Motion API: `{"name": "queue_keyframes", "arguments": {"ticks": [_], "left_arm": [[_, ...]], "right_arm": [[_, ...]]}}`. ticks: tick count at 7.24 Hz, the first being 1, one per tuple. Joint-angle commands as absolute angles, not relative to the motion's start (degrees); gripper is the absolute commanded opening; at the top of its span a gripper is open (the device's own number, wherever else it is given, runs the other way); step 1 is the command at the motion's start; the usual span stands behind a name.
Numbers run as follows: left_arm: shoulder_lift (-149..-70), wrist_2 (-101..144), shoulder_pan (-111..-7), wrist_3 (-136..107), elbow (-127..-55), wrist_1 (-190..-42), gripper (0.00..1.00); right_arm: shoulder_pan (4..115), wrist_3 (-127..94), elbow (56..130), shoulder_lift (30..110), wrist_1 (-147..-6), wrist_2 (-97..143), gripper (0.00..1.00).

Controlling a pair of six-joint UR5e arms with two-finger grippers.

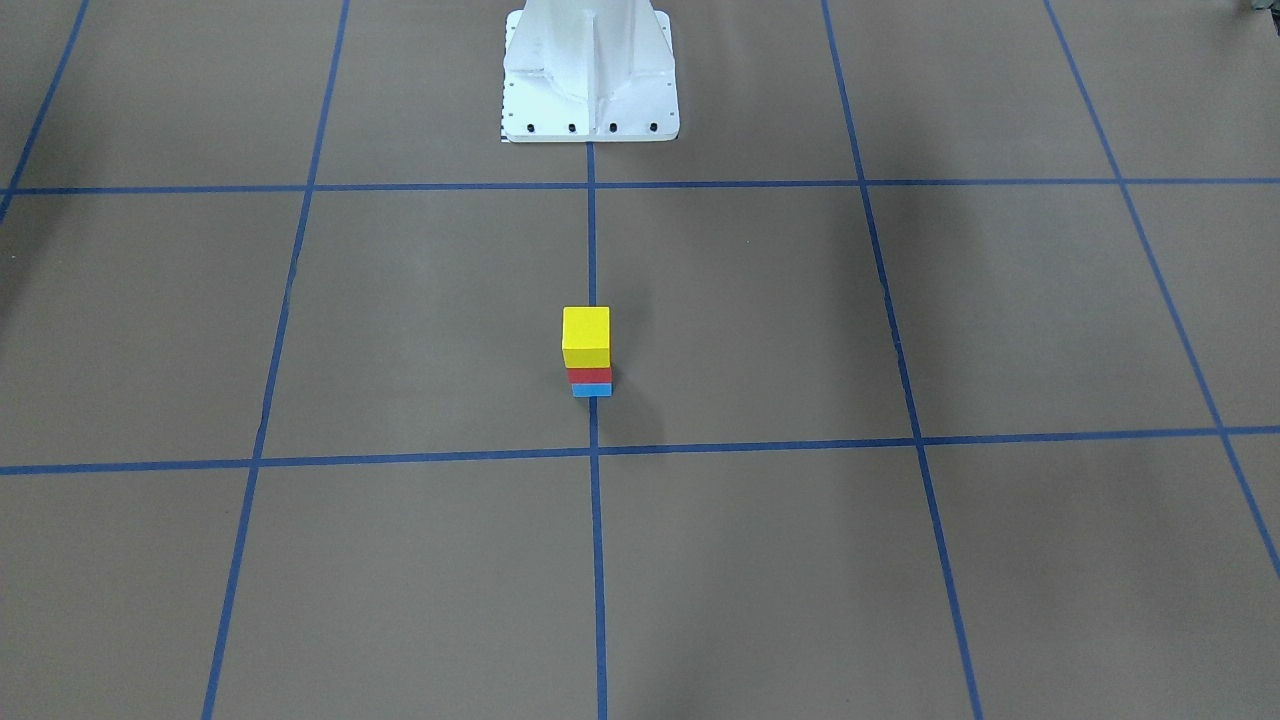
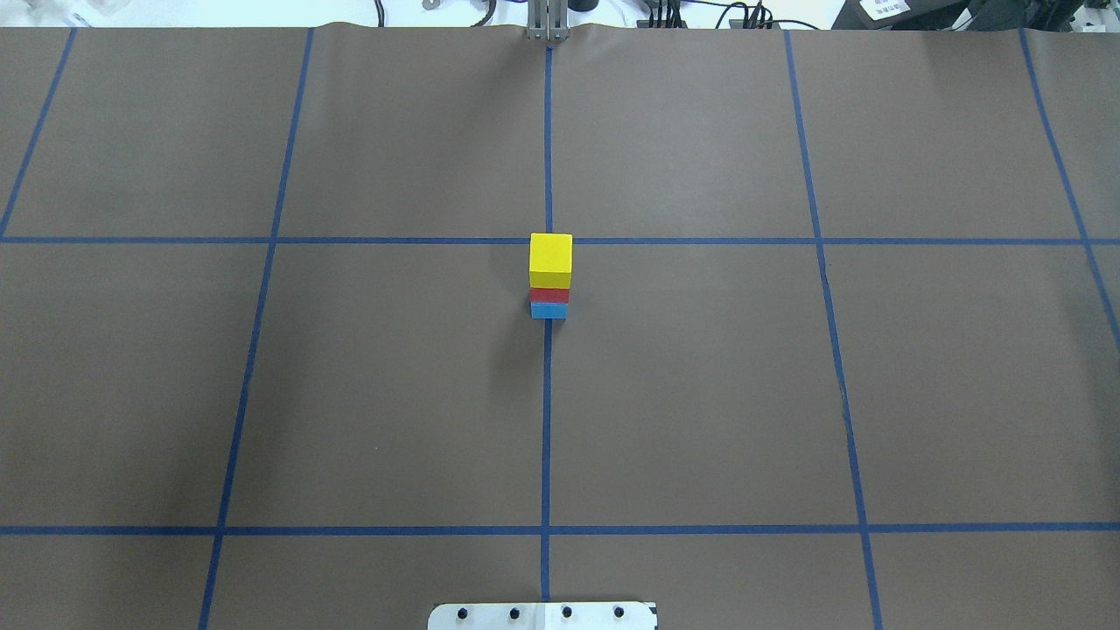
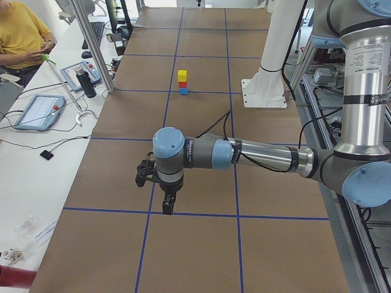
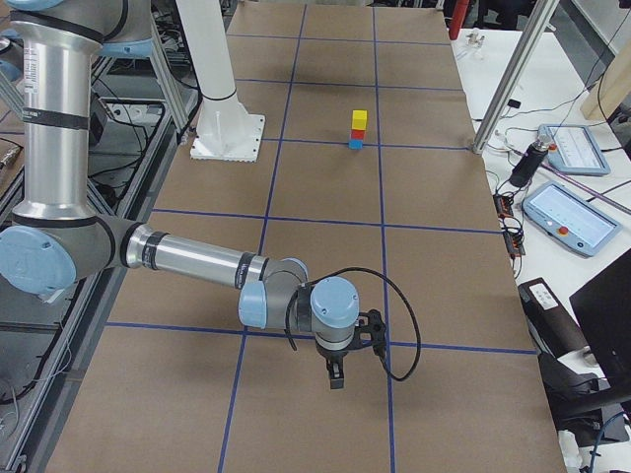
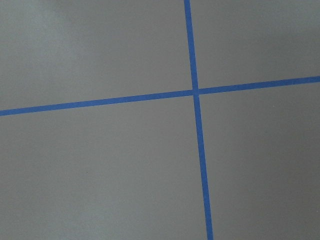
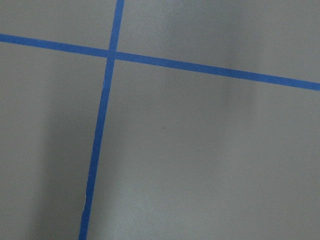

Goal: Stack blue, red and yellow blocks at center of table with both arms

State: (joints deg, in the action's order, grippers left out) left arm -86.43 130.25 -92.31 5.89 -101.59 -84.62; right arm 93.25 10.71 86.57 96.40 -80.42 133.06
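Note:
A yellow block (image 2: 551, 260) sits on a red block (image 2: 549, 295), which sits on a blue block (image 2: 549, 310), as one upright stack on the centre tape line. The stack also shows in the front view (image 1: 586, 335). No gripper is near it. My left gripper (image 3: 166, 204) hangs over the table far from the stack and shows only in the exterior left view. My right gripper (image 4: 336, 374) shows only in the exterior right view. I cannot tell whether either is open or shut. Both wrist views show only brown paper and blue tape.
The white robot pedestal (image 1: 590, 70) stands at the table's edge behind the stack. Blue tape lines (image 2: 547, 394) grid the brown table cover. A person in a yellow shirt (image 3: 18, 30) sits beside a side bench with tablets (image 3: 38, 112).

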Motion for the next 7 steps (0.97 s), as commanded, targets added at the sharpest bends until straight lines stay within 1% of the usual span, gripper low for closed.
{"name": "queue_keyframes", "arguments": {"ticks": [1, 7], "left_arm": [[-85.8, 130.4, -92.3, 6.0, -101.6, -84.8, 1.00], [-85.7, 130.5, -92.3, 5.9, -101.5, -84.7, 1.00]], "right_arm": [[93.3, 10.6, 86.7, 96.3, -80.4, 133.1, 1.00], [93.3, 10.0, 86.7, 96.2, -80.4, 133.1, 1.00]]}}
